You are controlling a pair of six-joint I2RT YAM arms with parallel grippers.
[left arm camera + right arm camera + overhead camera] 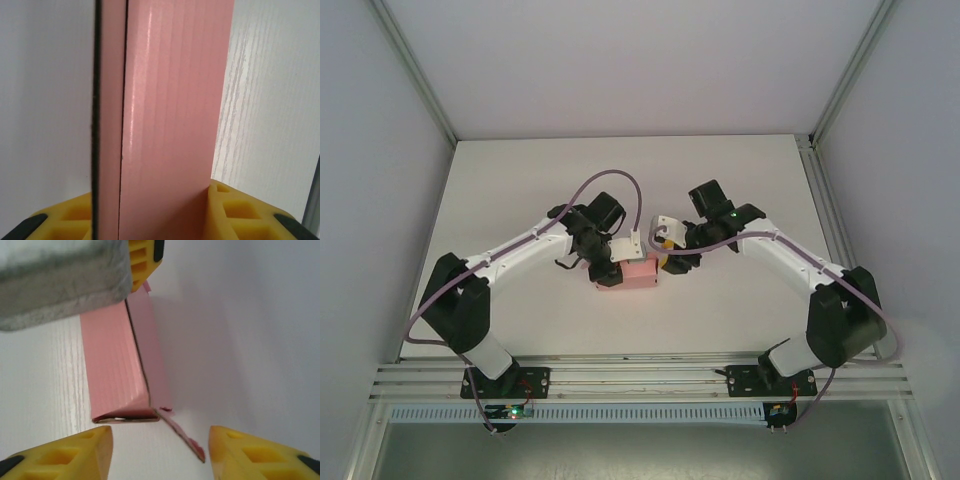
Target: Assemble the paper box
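Paper box (pixel 632 273) held up over table (pixel 620 180), abt mid-width, nearer the near edge than the far. L gripper (pixel 610 265) at box's left end, box btwn its fingers. R gripper (pixel 666 260) at box's right end, that end just ahead of its fingers, apart.

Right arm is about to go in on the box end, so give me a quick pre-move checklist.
1. Left gripper clamped on box: ok.
2. Right gripper open: ok, jaws apart.
3. Right gripper clear of box: ok, its end lies just ahead, untouched.
4. End flap folded in: not ok, it sticks out loose.
5. Far end closed: cannot tell, left gripper hides it.
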